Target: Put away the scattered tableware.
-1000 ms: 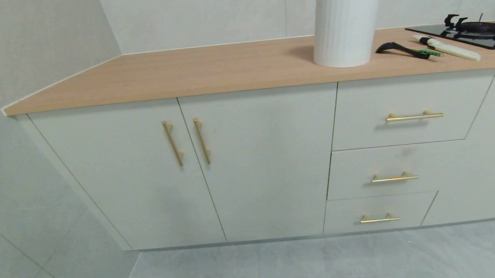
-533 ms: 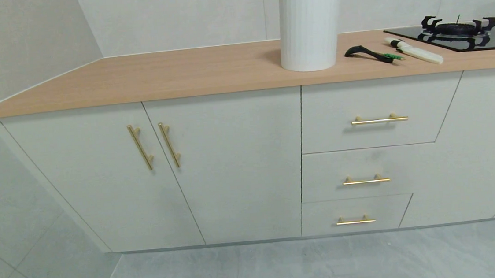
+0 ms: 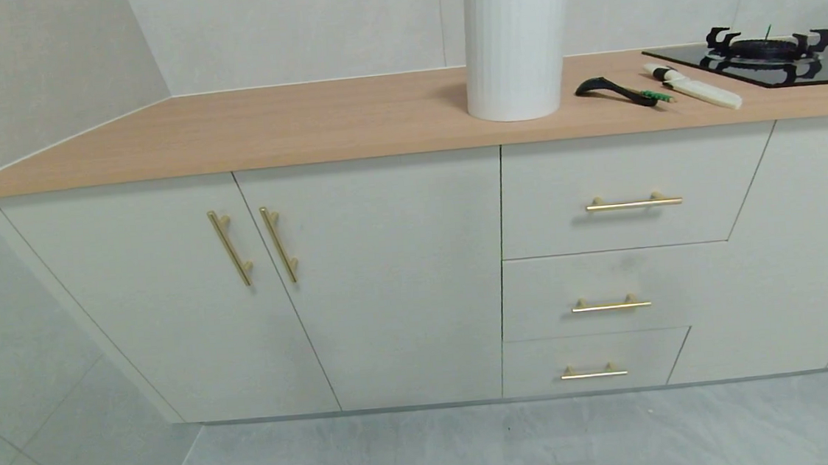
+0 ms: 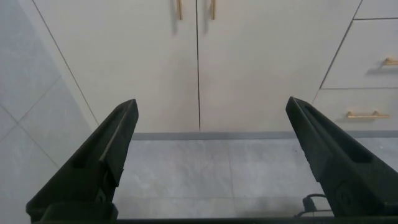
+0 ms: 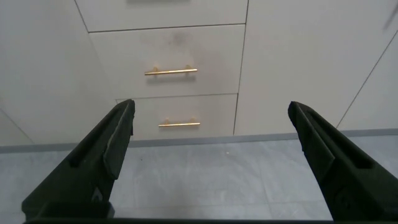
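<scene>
Looking at a light-wood laminate countertop (image 3: 265,126) on pale grey cabinets, with grey tiled wall (image 3: 294,27) behind and grey tiled floor (image 3: 475,449) below.

Landmark: tall white ribbed cylindrical canister (image 3: 515,38), upright on the countertop near its front edge.
- Just right of the canister: black curved plastic utensil (image 3: 613,89), lying flat on the wood, green bit at its far end.
- Further right of the canister, near that green end: cream-coloured straight knife-shaped tool (image 3: 695,94), also flat. Cannot tell if the two touch.
- Well right of the canister: black glass hob (image 3: 777,63) with black pan supports.
- Below and left of the canister: two cabinet doors with upright brass bar handles (image 3: 230,248).
- Below the canister, slightly right: three stacked drawers (image 3: 704,165) with level brass handles.

Arms:
- left gripper (image 4: 211,155) is low in front of the doors, above the floor. Fingers (image 4: 93,168) are spread wide, holding and touching nothing.
- right gripper (image 5: 211,155) is low in front of the lower two drawers. Fingers (image 5: 99,162) are equally wide, nothing held.
</scene>
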Robot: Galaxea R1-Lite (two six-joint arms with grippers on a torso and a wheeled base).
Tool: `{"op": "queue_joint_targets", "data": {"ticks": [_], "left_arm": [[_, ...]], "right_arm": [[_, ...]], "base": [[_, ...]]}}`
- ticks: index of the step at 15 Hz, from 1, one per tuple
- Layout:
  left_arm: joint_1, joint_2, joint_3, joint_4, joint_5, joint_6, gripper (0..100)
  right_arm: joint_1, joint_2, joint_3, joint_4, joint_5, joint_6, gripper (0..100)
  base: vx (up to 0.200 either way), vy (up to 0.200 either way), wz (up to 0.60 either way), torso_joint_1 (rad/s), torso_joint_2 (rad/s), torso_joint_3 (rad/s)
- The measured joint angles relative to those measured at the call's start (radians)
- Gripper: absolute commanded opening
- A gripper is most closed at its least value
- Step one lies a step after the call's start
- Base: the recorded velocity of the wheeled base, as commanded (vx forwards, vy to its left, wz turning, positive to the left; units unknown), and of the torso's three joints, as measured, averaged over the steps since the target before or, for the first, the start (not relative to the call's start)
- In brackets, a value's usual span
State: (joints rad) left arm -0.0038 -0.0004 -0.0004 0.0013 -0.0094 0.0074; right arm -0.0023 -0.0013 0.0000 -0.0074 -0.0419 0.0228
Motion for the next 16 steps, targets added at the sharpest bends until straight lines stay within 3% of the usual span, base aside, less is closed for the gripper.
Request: {"op": "queue_joint_targets", "data": {"ticks": [3,8,11,16], "left_arm": [[-0.001,0.000,0.000,0.000,0.000,0.000,100],[-0.001,0.000,0.000,0.000,0.000,0.000,100],[0.000,0.000,0.000,0.000,0.001,-0.001,100],[-0.001,0.000,0.000,0.000,0.002,-0.003,100]], "right_arm": [[-0.001,0.000,0.000,0.000,0.000,0.000,100],[0.000,0.000,0.000,0.000,0.000,-0.003,100],[0.000,0.000,0.000,0.000,0.001,-0.004,100],[0.000,0.000,0.000,0.000,0.000,-0.004,100]], "base": [[0.200,0.000,0.00,0.002,0.00,-0.001],[0.000,0.000,0.00,0.000,0.00,0.000],[0.000,0.000,-0.60,0.001,0.01,0.004],[0.000,0.000,0.00,0.000,0.00,0.000]]}}
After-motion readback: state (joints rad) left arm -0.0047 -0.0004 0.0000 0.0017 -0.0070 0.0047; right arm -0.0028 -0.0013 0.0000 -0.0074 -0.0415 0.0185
